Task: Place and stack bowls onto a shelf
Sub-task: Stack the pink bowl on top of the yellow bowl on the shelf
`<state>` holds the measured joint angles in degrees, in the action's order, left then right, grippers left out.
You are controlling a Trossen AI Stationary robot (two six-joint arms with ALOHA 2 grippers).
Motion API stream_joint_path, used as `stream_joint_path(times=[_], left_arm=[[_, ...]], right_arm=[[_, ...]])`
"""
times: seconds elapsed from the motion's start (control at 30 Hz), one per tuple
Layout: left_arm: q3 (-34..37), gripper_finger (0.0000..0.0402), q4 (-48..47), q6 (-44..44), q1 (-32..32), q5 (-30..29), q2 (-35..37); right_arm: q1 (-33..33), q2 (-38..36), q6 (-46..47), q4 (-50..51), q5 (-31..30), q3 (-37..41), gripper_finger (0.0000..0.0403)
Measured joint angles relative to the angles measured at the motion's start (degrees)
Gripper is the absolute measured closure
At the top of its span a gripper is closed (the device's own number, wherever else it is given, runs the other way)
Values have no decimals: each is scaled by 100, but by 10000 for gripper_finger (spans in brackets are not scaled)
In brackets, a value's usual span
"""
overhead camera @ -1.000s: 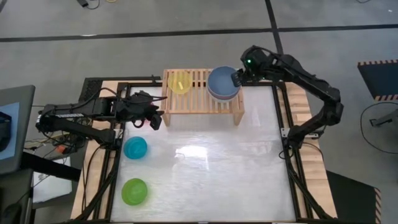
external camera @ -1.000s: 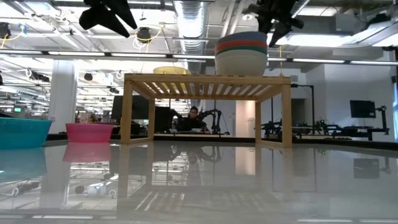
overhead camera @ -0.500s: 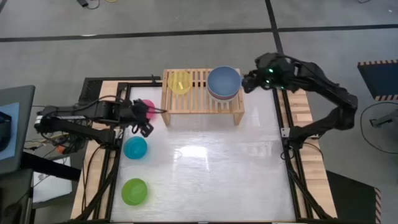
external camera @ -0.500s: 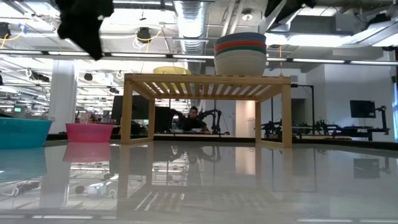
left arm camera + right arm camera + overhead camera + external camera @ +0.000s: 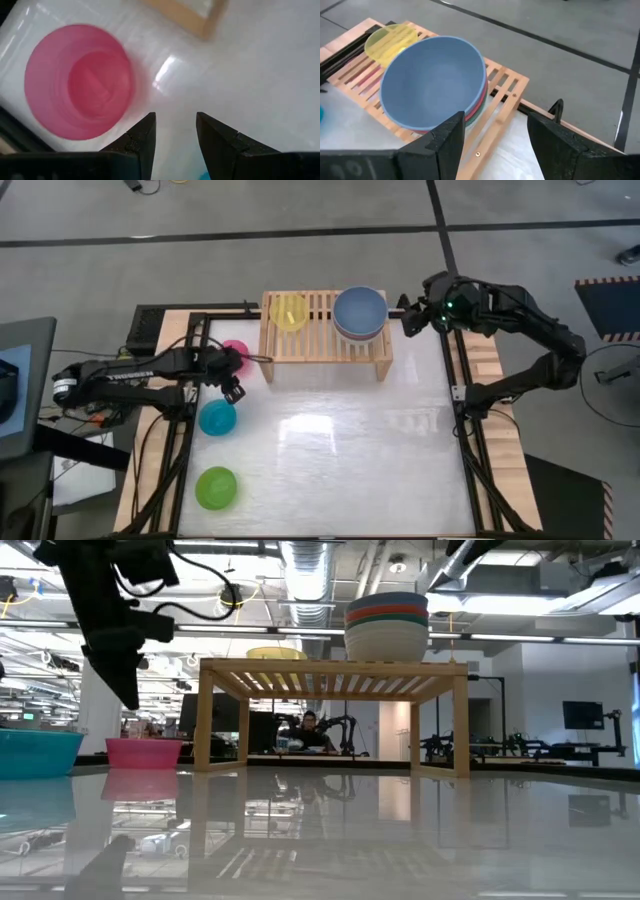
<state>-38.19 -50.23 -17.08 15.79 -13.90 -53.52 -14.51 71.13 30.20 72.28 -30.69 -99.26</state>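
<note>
The shelf (image 5: pixel 325 340) stands at the table's far edge. On its slats rest a small yellow bowl (image 5: pixel 290 312) and a stack of larger bowls with a blue bowl (image 5: pixel 435 80) on top. A pink bowl (image 5: pixel 80 82), a cyan bowl (image 5: pixel 217 417) and a lime green bowl (image 5: pixel 216 487) sit upright on the table along its left side. My left gripper (image 5: pixel 175 135) is open, tipped down just beside the pink bowl, with nothing between its fingers. My right gripper (image 5: pixel 495 137) is open in the air right of the stack.
The table's middle and right (image 5: pixel 350 440) show bare glossy surface. A dark frame (image 5: pixel 455 395) runs round the table. In the low view the stack (image 5: pixel 387 628) rises above the shelf top, and the room behind holds a seated person (image 5: pixel 312 730).
My left gripper has come down from high above the table and tipped more steeply downward, ending beside the pink bowl. My right gripper has drawn back from the blue stack toward the table's right edge. The bowls have not moved.
</note>
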Motion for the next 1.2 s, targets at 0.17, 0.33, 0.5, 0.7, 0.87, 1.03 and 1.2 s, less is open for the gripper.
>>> stream_joint_path(times=[0.17, 0.33, 0.5, 0.7, 0.87, 1.03, 1.2], left_arm=[[-2, 276, 39, 44, 545, -3, 0], [-2, 276, 31, -13, 797, 8, -26], [-2, 276, 25, -1055, 1181, -417, -27], [-5, 276, 103, -2109, 2032, -849, -78], [-7, 276, 238, -2192, 2986, -545, -396], [-7, 275, 244, -2331, 3711, -230, -810], [-7, 253, 409, -2343, 4240, 372, -1147]], right_arm=[[177, 44, 19, 17, 23, 2, 163], [436, 37, 153, 95, -52, 2, 163], [679, 39, 323, 444, -249, 2, 163], [936, 38, 603, 855, -527, 2, 163], [1002, 39, 598, 873, -528, 2, 163], [1000, 39, 535, 948, -525, 2, 163], [1000, 39, 539, 1163, -525, 2, 163]])
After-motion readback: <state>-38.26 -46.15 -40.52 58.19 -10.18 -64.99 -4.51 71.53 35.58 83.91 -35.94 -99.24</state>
